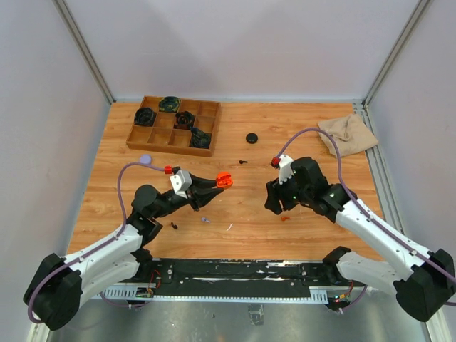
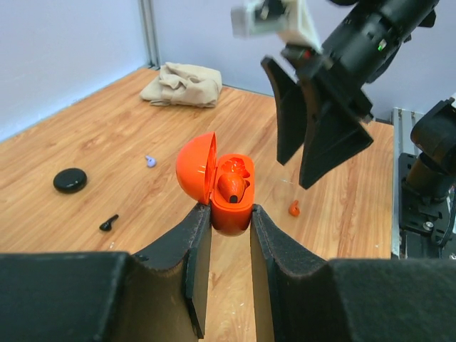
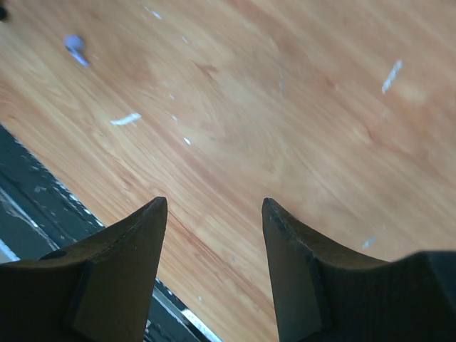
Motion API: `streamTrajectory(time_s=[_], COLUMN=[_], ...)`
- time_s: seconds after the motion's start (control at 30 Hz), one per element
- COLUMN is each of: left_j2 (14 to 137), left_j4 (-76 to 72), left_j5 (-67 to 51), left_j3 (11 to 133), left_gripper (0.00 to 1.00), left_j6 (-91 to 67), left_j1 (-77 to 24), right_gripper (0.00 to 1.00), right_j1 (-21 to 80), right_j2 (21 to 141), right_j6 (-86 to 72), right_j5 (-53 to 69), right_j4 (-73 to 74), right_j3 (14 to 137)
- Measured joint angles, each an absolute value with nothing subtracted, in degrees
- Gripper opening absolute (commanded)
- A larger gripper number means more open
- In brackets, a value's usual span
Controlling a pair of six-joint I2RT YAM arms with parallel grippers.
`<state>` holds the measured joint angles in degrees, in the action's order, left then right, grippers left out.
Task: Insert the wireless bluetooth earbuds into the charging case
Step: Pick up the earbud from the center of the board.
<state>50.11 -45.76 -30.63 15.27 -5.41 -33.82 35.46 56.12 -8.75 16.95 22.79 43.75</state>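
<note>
Left hand (image 2: 229, 214) grips glossy, rounded orange case (image 2: 198, 167).

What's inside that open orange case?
In the case, an orange earbud sits in one slot. The rest of the inside is hard to make out; the fingers cover its bottom.

One earbud (image 2: 232, 187) in case (image 2: 229, 219), second earbud (image 2: 293, 209) on table (image 2: 107, 142) nearby

The orange charging case (image 2: 206, 174) has its underside hidden between the left gripper's (image 2: 229, 211) fingers. A lavender earbud (image 3: 75, 48), far ahead-left of the right gripper (image 3: 214, 203), is only a blur.
</note>
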Motion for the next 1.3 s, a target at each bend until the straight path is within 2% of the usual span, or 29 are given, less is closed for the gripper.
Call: streamTrajectory(time_s=[0.27,0.63,1.03,1.3], left_j2=[48.53,48.53,49.06,49.45], left_j4=[-45.76,-45.76,-45.76,-45.76], left_j5=[-30.74,-31.38,-31.70,-32.01], left_j3=[15.09,15.09,15.09,15.09], left_gripper=[0.00,0.00,0.00,0.00], left_j6=[-4.14,-4.29,-4.32,-4.56], left_j1=[-33.82,-33.82,-33.82,-33.82], right_gripper=[0.57,0.57,0.52,0.44], right_j1=[35.31,31.97,31.73,31.75], right_j2=[63.40,73.97,80.64,82.26], right_j6=[-10.48,-10.44,-10.00,-9.98], right_j5=[9.50,7.16,6.98,7.68], right_j4=[31.40,31.77,31.31,31.88], right_j3=[42.65,42.46,42.46,43.18])
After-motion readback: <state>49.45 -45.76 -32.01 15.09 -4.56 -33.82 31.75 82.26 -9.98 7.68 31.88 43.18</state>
